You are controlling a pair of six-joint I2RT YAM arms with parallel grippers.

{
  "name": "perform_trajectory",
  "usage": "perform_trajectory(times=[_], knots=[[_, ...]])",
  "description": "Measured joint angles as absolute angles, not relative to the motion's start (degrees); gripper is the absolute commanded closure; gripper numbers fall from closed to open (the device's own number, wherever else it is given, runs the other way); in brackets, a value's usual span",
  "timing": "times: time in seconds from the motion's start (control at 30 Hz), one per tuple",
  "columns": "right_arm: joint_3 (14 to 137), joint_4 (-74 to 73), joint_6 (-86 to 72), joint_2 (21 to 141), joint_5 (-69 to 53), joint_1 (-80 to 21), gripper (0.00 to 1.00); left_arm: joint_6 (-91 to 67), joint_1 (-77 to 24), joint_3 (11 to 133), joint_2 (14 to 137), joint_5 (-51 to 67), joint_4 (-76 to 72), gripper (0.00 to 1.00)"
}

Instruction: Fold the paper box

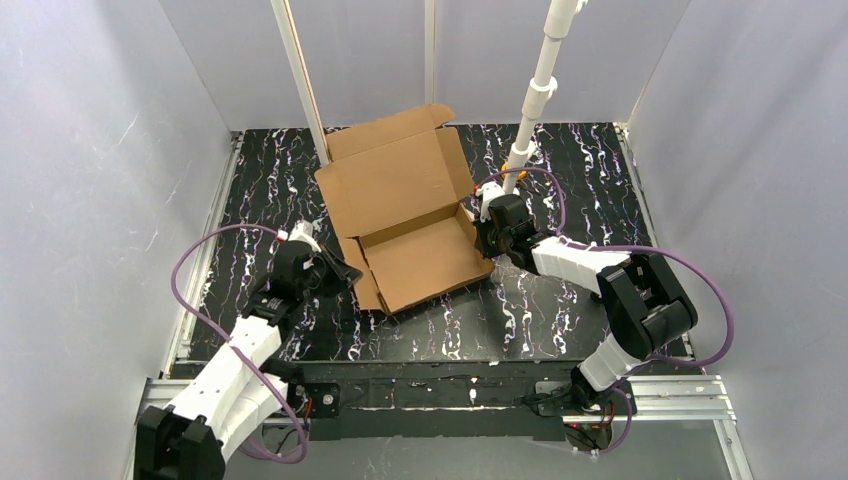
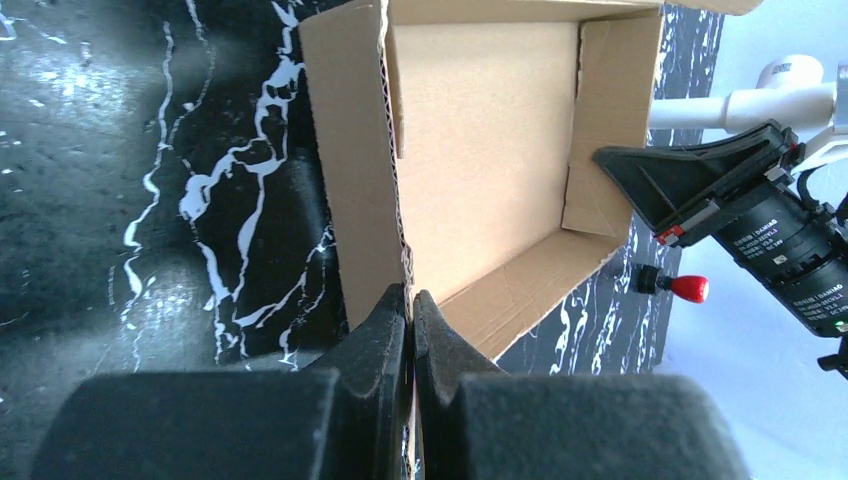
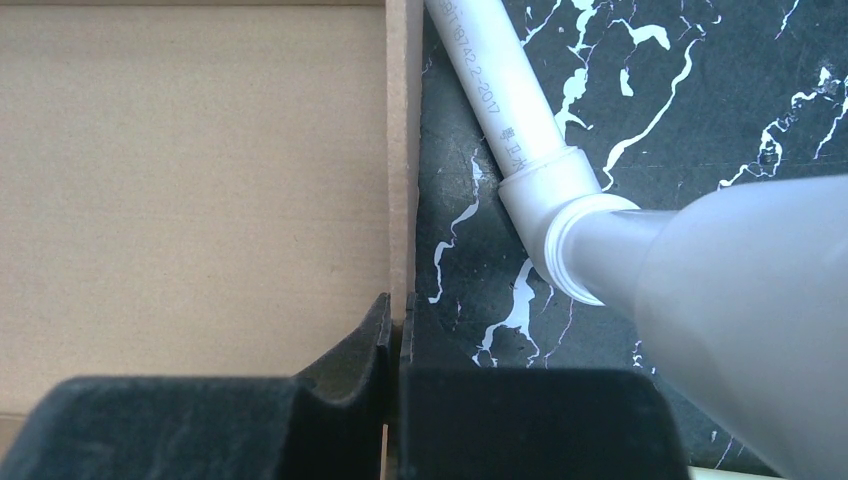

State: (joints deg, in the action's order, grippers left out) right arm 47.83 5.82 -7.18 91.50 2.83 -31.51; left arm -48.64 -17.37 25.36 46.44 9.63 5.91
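Left gripper (image 2: 410, 298) pinches the paper box (image 1: 405, 215) by its left wall, right gripper (image 3: 393, 308) by its right. Brown corrugated cardboard runs near-to-far, lid open at the far end.

worktop (image 1: 450, 330): black, white marble veining | walls (image 1: 90, 180): plain pale grey panels left, back, right | white pipe (image 1: 540, 90): rising from back right | metal rail (image 1: 680, 398): along near edge | light: soft, even
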Motion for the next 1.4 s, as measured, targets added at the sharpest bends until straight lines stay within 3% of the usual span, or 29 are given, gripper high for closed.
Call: perform_trajectory(times=[0.1, 0.27, 0.6, 0.77, 0.83, 0.9, 1.03, 1.13, 1.27, 1.37, 1.4], knots=[[47.86, 5.82, -7.16, 91.5, 2.83, -31.51, 0.97, -48.62, -17.37, 26.46, 49.63, 11.7, 4.32, 0.96], [47.86, 5.82, -7.14, 91.5, 2.83, -31.51, 0.97, -48.64, -17.37, 26.63, 53.58, 14.83, 1.45, 0.73], [47.86, 5.87, -7.16, 91.55, 2.68, -31.51, 0.97, -49.56, -17.37, 26.46, 52.05, 17.98, -0.08, 0.52], [47.86, 5.91, -7.16, 91.59, 2.59, -31.51, 0.97, -51.31, -17.37, 24.88, 47.44, 18.65, -1.76, 0.48], [47.86, 5.93, -7.16, 91.61, 2.59, -31.51, 0.97, -52.1, -17.37, 24.25, 45.8, 18.65, -2.07, 0.48], [47.86, 5.93, -7.18, 91.61, 2.59, -31.51, 0.97, -53.65, -17.37, 22.92, 44.23, 18.48, -2.55, 0.55], [47.88, 5.96, -7.16, 91.61, 2.59, -31.51, 0.97, -57.3, -17.23, 18.35, 43.79, 15.92, -4.91, 0.52], [47.9, 5.98, -7.11, 91.68, 2.59, -31.51, 0.97, -59.61, -16.6, 15.2, 40.93, 15.53, -9.21, 0.37], [48.21, 6.07, -7.11, 92.01, 2.28, -31.46, 0.98, -63.07, -15.92, 9.45, 38.2, 15.79, -16.67, 0.35], [48.23, 6.07, -7.09, 92.05, 2.24, -31.46, 0.98, -64.47, -15.59, 7.66, 38.0, 15.94, -19.25, 0.16], [48.23, 6.17, -7.09, 92.12, 2.09, -31.46, 0.98, -65.69, -15.46, 7.09, 37.63, 16.12, -21.15, 0.17]])
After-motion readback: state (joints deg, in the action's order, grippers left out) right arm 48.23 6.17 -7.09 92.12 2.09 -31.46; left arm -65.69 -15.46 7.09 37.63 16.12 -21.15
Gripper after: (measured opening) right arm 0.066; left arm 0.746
